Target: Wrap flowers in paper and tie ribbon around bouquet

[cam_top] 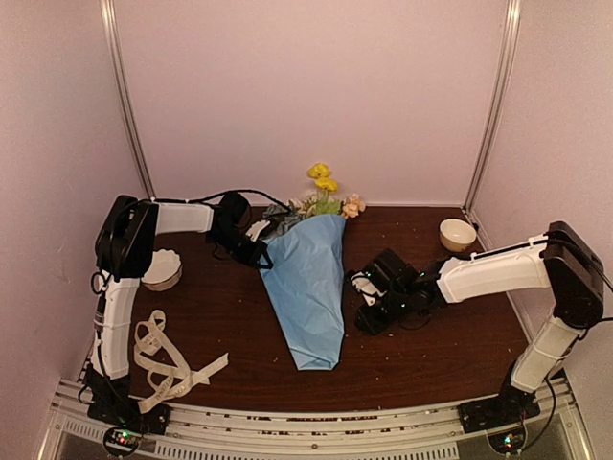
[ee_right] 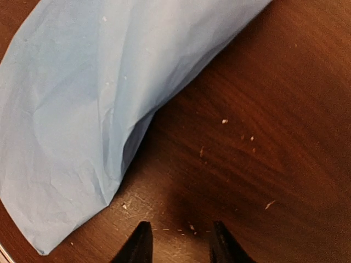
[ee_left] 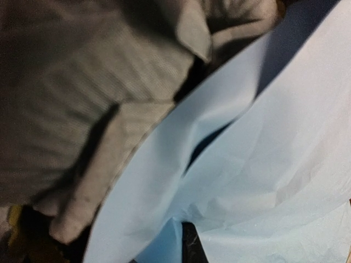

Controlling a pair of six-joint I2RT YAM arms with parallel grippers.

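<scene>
The right gripper point(ee_right: 178, 246) hangs low over the bare table point(ee_right: 274, 137), jaws partly open with nothing between them. In its wrist view the paper point(ee_right: 71, 109) lies ahead and to the left of the fingertips, near but not touching. From above, this gripper sits just beside the right edge of the bouquet point(cam_top: 308, 287), about halfway along the cone.

The left gripper point(cam_top: 257, 251) is closed and pressed up against the cone's left edge at its wide end. Its wrist camera is filled by light-blue paper and a greyish bloom; only a dark fingertip shows at the bottom edge, so I cannot tell whether any paper is pinched. The blooms point(cam_top: 324, 182) stick out just beyond it, on the far side.

The ribbon point(cam_top: 163, 359) lies loosely looped by the left arm's base, well apart from both grippers.
</scene>
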